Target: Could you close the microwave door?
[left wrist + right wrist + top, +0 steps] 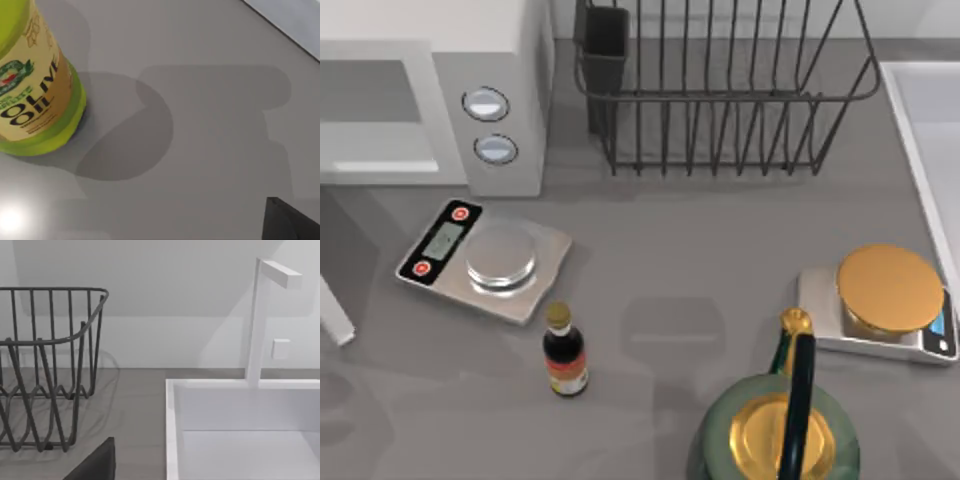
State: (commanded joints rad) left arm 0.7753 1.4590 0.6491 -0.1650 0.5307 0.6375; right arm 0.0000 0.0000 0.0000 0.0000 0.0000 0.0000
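The white microwave (510,60) stands at the table's back left, its control strip with two round knobs (486,103) facing forward. Its cavity (375,110) is open. The microwave door (335,318) is swung out toward the front at the far left edge, seen edge-on as a slim white bar. A dark part of my left gripper (290,222) shows over bare grey table in the left wrist view. A dark part of my right gripper (95,465) shows in the right wrist view, between the rack and the sink.
A black wire dish rack (720,90) stands at the back. A silver scale (485,260), small dark bottle (563,352), gold-topped scale (888,300) and green-gold kettle (780,430) lie in front. A white sink (930,140) is at the right. An olive oil bottle (30,85) is near my left gripper.
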